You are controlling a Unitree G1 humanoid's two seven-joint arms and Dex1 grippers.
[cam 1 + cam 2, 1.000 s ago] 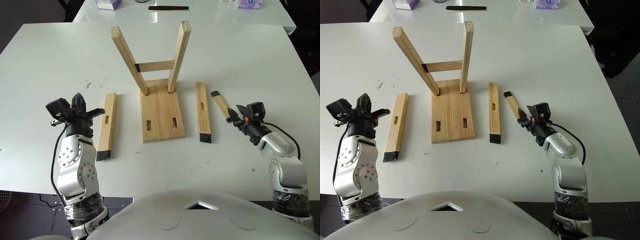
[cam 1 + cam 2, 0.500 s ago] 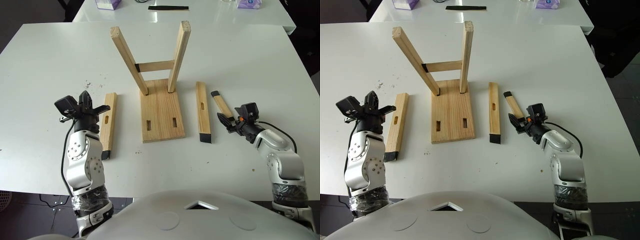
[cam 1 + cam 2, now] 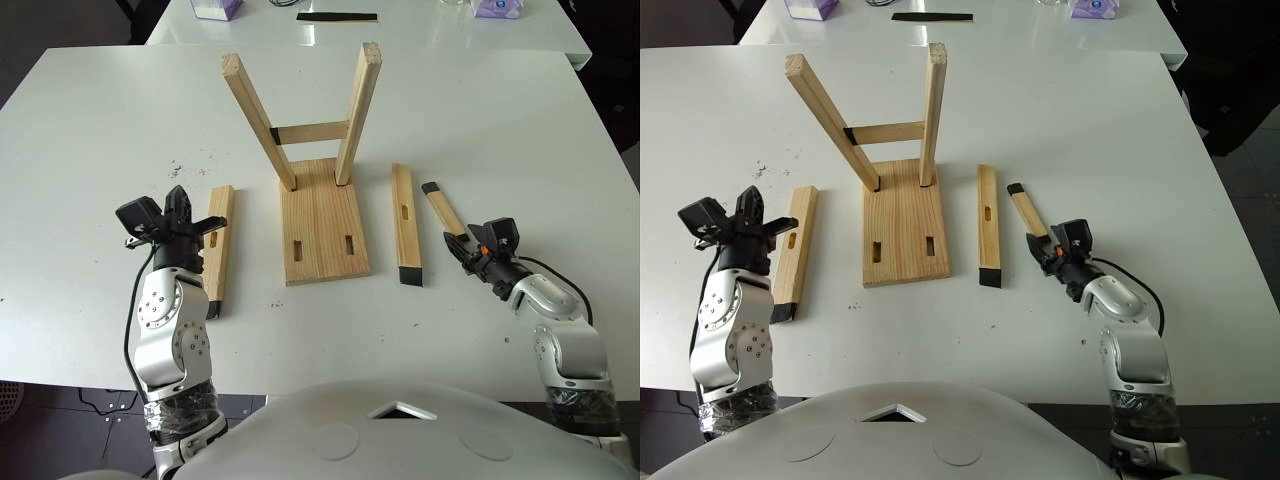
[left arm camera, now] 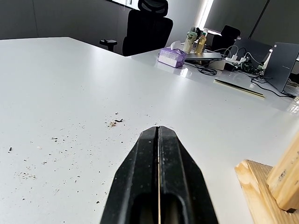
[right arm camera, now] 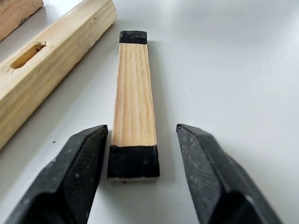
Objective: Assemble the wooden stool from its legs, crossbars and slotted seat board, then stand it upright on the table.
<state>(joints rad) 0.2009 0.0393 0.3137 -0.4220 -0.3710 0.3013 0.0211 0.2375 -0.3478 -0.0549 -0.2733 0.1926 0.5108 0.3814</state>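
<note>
The slotted seat board (image 3: 322, 228) lies flat mid-table, with two legs (image 3: 258, 118) (image 3: 357, 112) standing in its far slots, joined by a crossbar (image 3: 312, 131). A loose slotted leg (image 3: 217, 250) lies to its left and another (image 3: 403, 222) to its right. A short crossbar (image 3: 442, 210) with black ends lies further right. My right gripper (image 5: 140, 128) is open and low over the table, its fingers (image 5: 79, 158) on either side of that crossbar's (image 5: 134, 93) near end without touching it. My left gripper (image 4: 158, 129) is shut and empty, just left of the left loose leg.
Dark crumbs (image 3: 178, 168) dot the white table (image 3: 120, 110) beyond my left gripper. A second table behind holds tissue boxes (image 3: 216, 8) and a black strip (image 3: 337, 16). The right table edge (image 3: 615, 140) is close to my right arm.
My left arm has swung right, bringing its gripper beside the left loose leg. My right arm has dropped lower and lined its open fingers up on the crossbar's near end.
</note>
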